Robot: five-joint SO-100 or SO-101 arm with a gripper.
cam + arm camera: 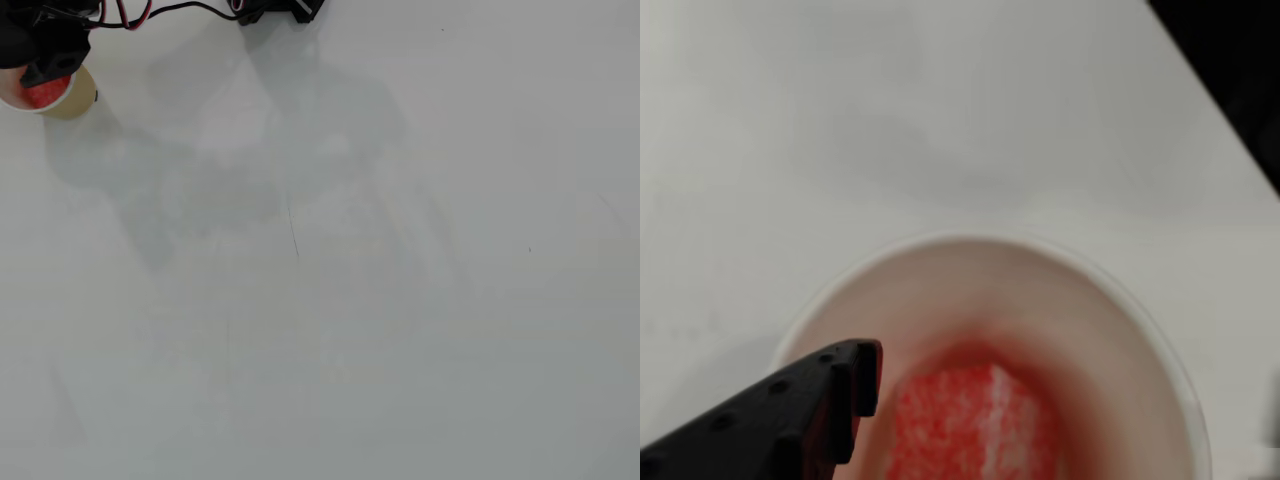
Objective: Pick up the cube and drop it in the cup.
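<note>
The tan paper cup (76,101) stands at the far top-left corner of the white table in the overhead view. The red-pink speckled cube (42,93) lies inside it. In the wrist view the cup's cream inner wall (1040,290) fills the lower half, and the cube (975,425) rests on its bottom. My black gripper (48,58) hovers just over the cup's mouth. One black finger (790,415) reaches in from the lower left, clear of the cube. The gripper (1070,400) is open and holds nothing.
The arm's black base (282,9) and red-and-black cables (130,15) sit along the top edge of the overhead view. The table's edge (1220,110) runs diagonally at the top right of the wrist view, close behind the cup.
</note>
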